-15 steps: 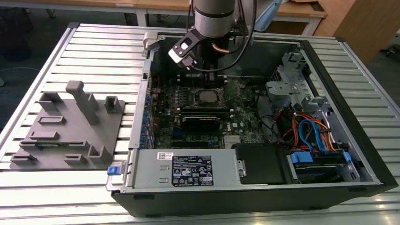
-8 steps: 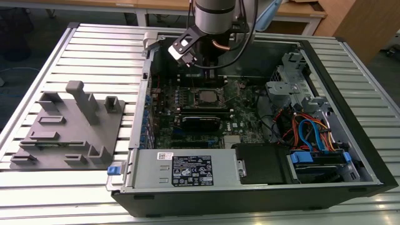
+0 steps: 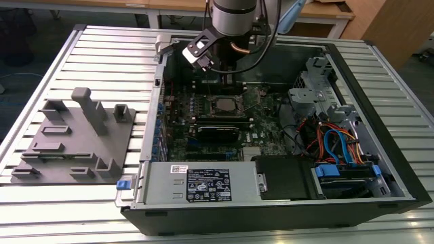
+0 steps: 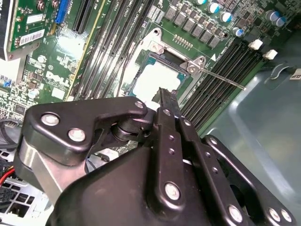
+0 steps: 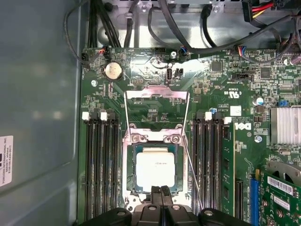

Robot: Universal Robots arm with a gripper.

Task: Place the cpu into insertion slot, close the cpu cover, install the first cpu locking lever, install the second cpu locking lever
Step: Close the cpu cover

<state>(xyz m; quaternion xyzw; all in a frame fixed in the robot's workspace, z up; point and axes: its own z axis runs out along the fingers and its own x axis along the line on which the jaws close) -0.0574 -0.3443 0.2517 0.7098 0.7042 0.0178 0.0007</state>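
- cpu (image 5: 155,168): lies flat in the slot (image 5: 129,169); placement looks done.
- cover (image 5: 157,92): seems to stand raised at the slot's hinge edge. Lower it squarely, without nudging the cpu.
- tool (image 5: 160,200): fingers together, empty, at the slot edge opposite the hinge.
- lever (image 5: 193,179): loose wire beside the slot; may foul the cover.
- memory slots (image 5: 99,160): flank the slot.
- cables (image 5: 188,42): beyond the hinge edge.

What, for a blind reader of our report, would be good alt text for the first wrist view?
The cpu sits in the insertion slot of a green motherboard, with the gripper, fingers together, over one edge of it. The cpu cover stands open, off the cpu, and long black memory slots flank the slot.
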